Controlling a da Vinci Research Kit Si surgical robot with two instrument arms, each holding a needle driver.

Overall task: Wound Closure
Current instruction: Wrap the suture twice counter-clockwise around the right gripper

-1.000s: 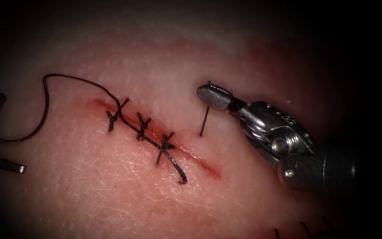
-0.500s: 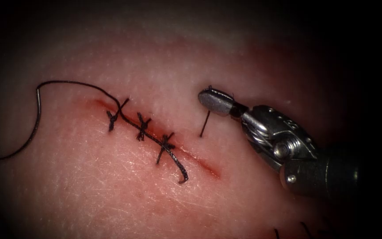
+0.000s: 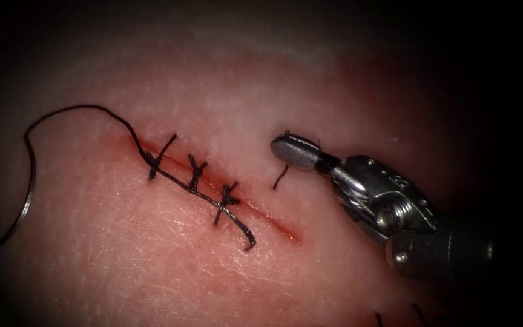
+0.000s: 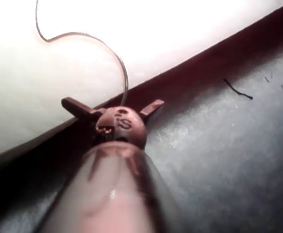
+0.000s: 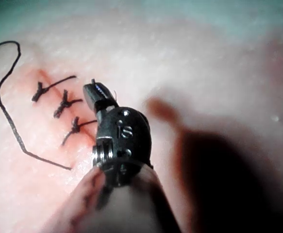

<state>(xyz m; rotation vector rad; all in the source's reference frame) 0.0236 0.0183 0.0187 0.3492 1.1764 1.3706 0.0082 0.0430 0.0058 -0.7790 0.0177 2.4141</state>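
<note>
Right gripper (image 3: 283, 148): jaws closed flat on the upper end of a short strand of thread (image 3: 281, 177), with a small tip showing above the jaws. The strand hangs in a slack curve to the tissue (image 3: 346, 79) and meets its surface to the right of the cut (image 3: 276, 221).

Left gripper (image 4: 112, 103): seen in the left wrist view, jaws spread wide apart and clamped on nothing, at the tissue's edge above the grey desk (image 4: 228, 155). A cut end of thread (image 4: 238, 90) lies on the desk.

Three stitches (image 3: 195, 173) cross the upper left part of the cut, where red fluid (image 3: 210, 180) lines the edges. A dark running strand (image 3: 237, 218) follows the cut over the stitches and goes into the tissue on the left side of its still-open lower part.

From the first stitch a long loop (image 3: 80, 109) sweeps out to the left across the tissue. Its far stretch, paler and shinier, appears to be the needle (image 3: 28, 200), lying on the surface left of the cut, not in the tissue and held by neither gripper; this cannot be told for certain.
</note>
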